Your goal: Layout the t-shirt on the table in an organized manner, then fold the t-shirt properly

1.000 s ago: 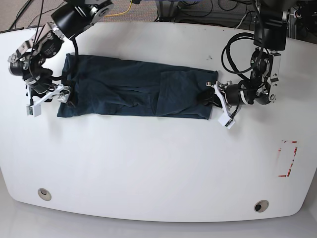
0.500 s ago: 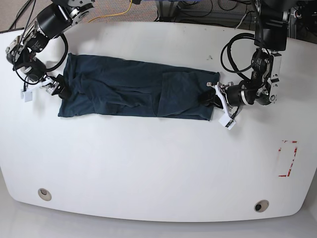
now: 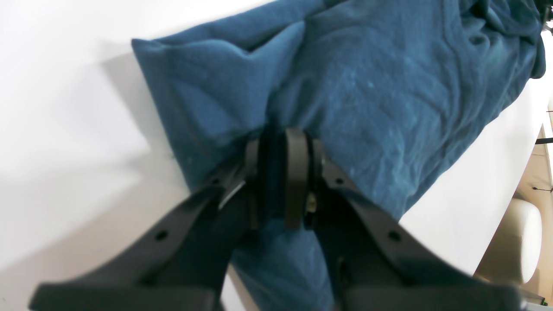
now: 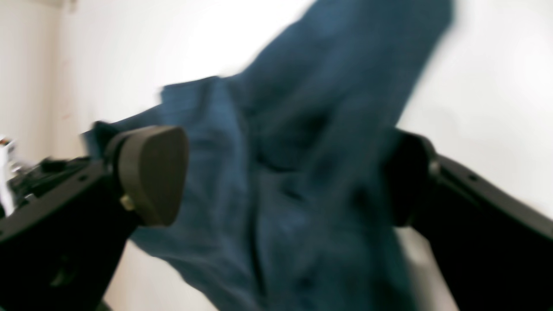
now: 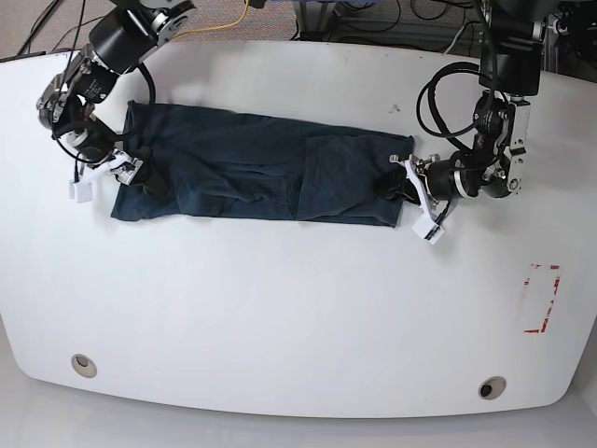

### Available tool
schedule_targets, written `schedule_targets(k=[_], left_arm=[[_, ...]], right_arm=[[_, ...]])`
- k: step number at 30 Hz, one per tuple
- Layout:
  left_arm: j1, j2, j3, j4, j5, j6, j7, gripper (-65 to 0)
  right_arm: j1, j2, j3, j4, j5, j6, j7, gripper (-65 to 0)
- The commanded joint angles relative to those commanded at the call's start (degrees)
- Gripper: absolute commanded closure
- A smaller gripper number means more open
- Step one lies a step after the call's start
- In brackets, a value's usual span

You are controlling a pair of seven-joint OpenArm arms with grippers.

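The t-shirt [image 5: 256, 177] lies as a long band across the far half of the table [image 5: 280, 317]. Only the left wrist view shows the left gripper [image 3: 281, 172] clamped on its hem; the blurred right wrist view shows the right gripper [image 4: 276, 177] spread wide, straddling cloth.

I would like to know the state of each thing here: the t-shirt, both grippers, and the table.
t-shirt: lying on the table as a long, wrinkled band, folded lengthwise.
left gripper: shut on the t-shirt's edge.
right gripper: open, its fingers on either side of the cloth; the view is blurred.
table: white, bearing the t-shirt.
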Motion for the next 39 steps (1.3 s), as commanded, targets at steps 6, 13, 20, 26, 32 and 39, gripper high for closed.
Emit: schedule_targets(k=[6,13,20,26,32,39], left_arm=[[0.09,0.0,0.0,0.0,0.0,0.0,0.0,-6.9],[0.0,1.23,0.18,0.0,0.18,0.35,0.0,-6.9],[-0.88,4.84,0.79,0.0,0.26,1.23,0.09,-6.9],[-2.64,6.51,6.51,-0.09,0.18,6.24,-0.18,-6.9],[-2.99,9.93,9.32,-0.09,0.26,6.77,-0.18,-6.9],[-2.99,11.87,12.04,-0.09,0.26,7.3,-0.18,-6.9]], right_arm=[[-0.09,-0.26,-2.46,0.0,0.0,0.0,0.0,-50.7],[-0.09,0.0,-3.87,2.29,-0.18,0.0,0.0,-1.7],[-2.64,-0.35,-8.09,16.97,0.0,0.0,-0.35,-1.6],[-5.8,-0.35,-14.51,28.48,0.0,0.0,-0.35,-1.6],[-6.86,-1.05,-18.99,34.29,-0.09,0.0,-0.35,-1.6],[-7.21,-3.69,-23.21,35.78,-0.26,0.0,-0.35,-1.6]])
